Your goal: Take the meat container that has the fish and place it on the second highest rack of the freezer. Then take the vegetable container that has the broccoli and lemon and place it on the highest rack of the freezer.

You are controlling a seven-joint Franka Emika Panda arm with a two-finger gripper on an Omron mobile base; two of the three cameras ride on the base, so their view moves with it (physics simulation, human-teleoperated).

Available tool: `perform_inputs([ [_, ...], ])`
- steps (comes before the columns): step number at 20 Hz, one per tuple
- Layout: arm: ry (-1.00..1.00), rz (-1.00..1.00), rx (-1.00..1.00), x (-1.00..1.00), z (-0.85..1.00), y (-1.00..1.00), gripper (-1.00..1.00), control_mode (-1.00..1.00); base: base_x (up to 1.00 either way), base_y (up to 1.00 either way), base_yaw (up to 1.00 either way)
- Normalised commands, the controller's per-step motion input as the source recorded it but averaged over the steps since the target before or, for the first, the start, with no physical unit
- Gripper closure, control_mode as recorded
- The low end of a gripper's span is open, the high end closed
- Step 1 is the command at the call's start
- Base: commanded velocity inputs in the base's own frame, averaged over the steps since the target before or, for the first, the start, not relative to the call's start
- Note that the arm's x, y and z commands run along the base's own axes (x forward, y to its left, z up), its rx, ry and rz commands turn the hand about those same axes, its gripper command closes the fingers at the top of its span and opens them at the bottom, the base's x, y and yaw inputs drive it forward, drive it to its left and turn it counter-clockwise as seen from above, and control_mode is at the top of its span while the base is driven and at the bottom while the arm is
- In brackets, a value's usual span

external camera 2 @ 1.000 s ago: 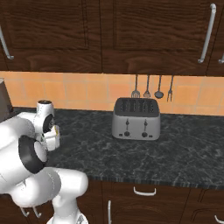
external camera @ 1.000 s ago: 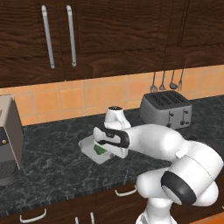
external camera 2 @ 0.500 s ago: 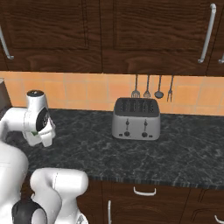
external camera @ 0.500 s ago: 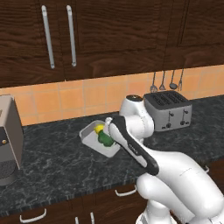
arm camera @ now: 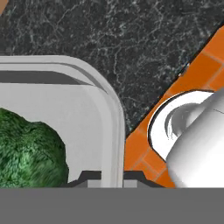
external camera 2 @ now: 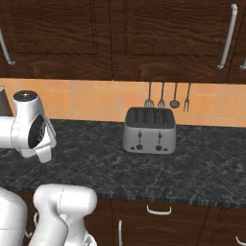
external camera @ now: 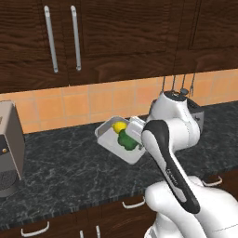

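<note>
The vegetable container (external camera: 108, 139) is a shallow light-grey tray holding a yellow lemon (external camera: 119, 126) and a dark green broccoli (external camera: 126, 141). It hangs tilted a little above the dark counter (external camera: 69, 172). My gripper (external camera: 136, 132) is shut on the tray's right end. In the hand view the gripper (arm camera: 108, 176) clamps the tray's rim (arm camera: 114, 131) between its two dark tips, with the broccoli (arm camera: 30, 151) just inside the tray. The meat container with the fish and the freezer are out of view.
A silver toaster (external camera 2: 149, 130) stands against the orange tiled wall, with several utensils (external camera 2: 166, 96) hanging above it. A grey appliance (external camera: 9, 148) sits at the counter's left end. Dark cabinets (external camera: 93, 37) hang overhead. Drawer fronts run below the counter's edge.
The arm has swung from a low folded pose to an upright one. The tray has moved up and to the right with the gripper closed on it.
</note>
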Motion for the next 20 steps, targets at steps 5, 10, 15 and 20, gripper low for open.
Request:
perform_inputs([
  [5, 0.16, 0.00, 0.00, -0.38, 1.00, -0.08, 1.00, -1.00, 0.00, 0.00, 0.00],
  [10, 0.11, 0.00, -0.03, -0.61, 1.00, -0.34, 1.00, -1.00, 0.00, 0.00, 0.00],
  [15, 0.08, 0.00, -0.12, -0.76, 0.73, -0.26, 1.00, -1.00, 0.00, 0.00, 0.00],
  [20, 0.06, 0.00, -0.07, -0.47, -0.14, -0.23, 1.00, -1.00, 0.00, 0.00, 0.00],
])
